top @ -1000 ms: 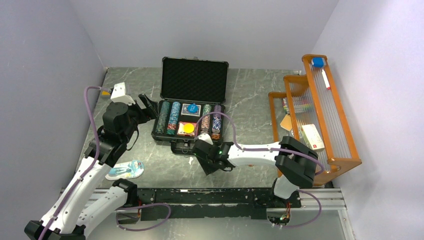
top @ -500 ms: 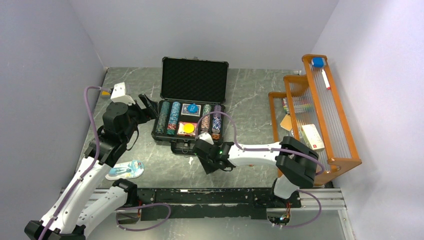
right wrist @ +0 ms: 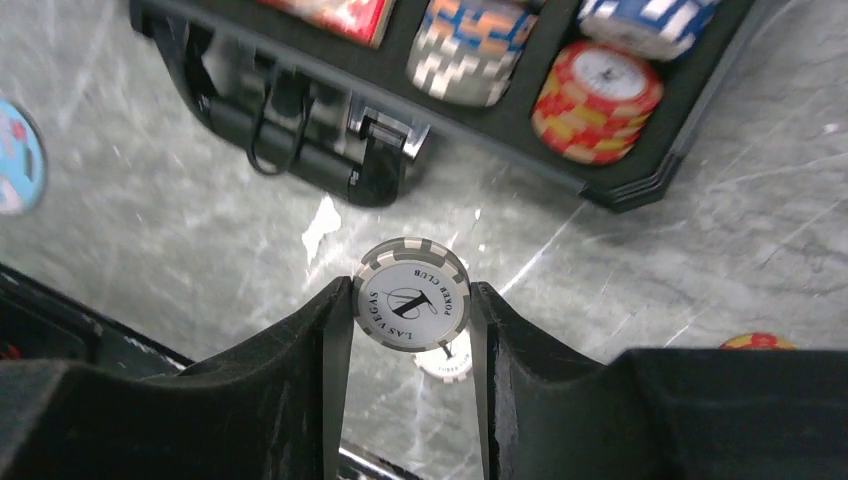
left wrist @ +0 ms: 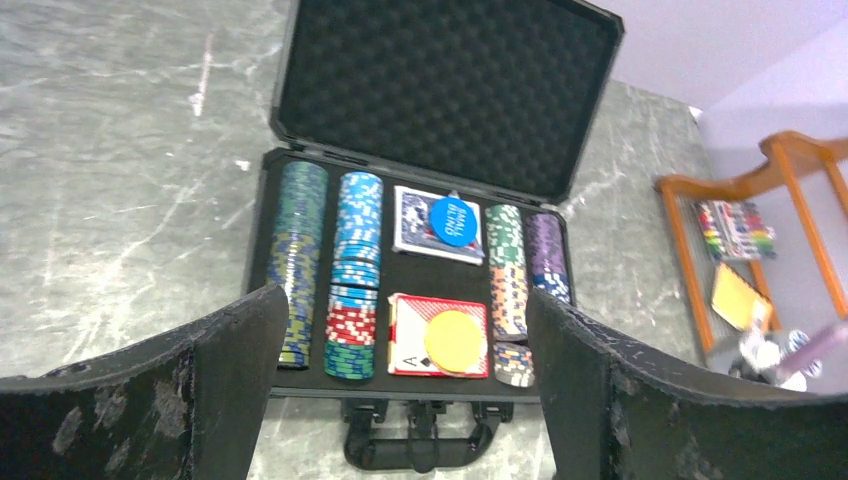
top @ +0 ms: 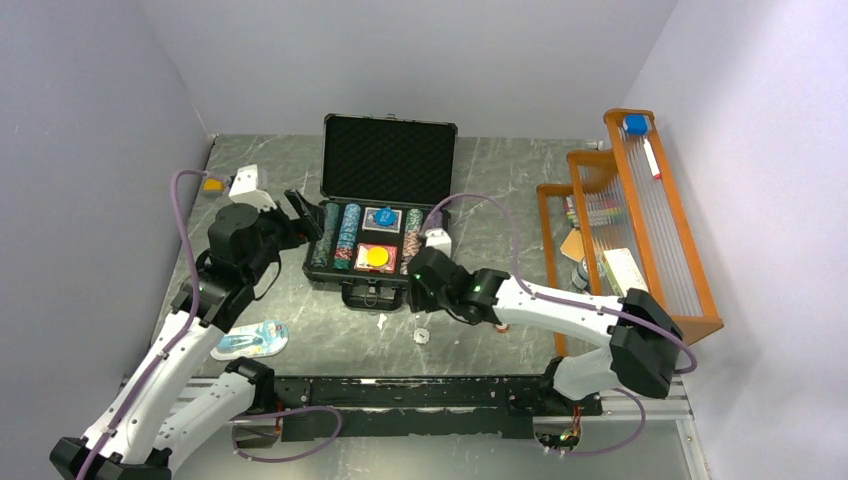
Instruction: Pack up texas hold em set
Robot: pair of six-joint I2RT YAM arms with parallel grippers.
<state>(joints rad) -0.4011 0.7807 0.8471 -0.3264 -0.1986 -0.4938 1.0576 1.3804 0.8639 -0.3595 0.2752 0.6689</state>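
Grip: right gripper pinches round grey-white striped poker chip, frame centre | left gripper spread wide before black foam-lined briefcase | beneath: possibly second chip.

We find bare table between the briefcase and the orange rack, and more at the far left. The upright lid bars reach from behind. The left claw crowds the case's left wall, the right claw its near right corner. A loose chip lies in front.
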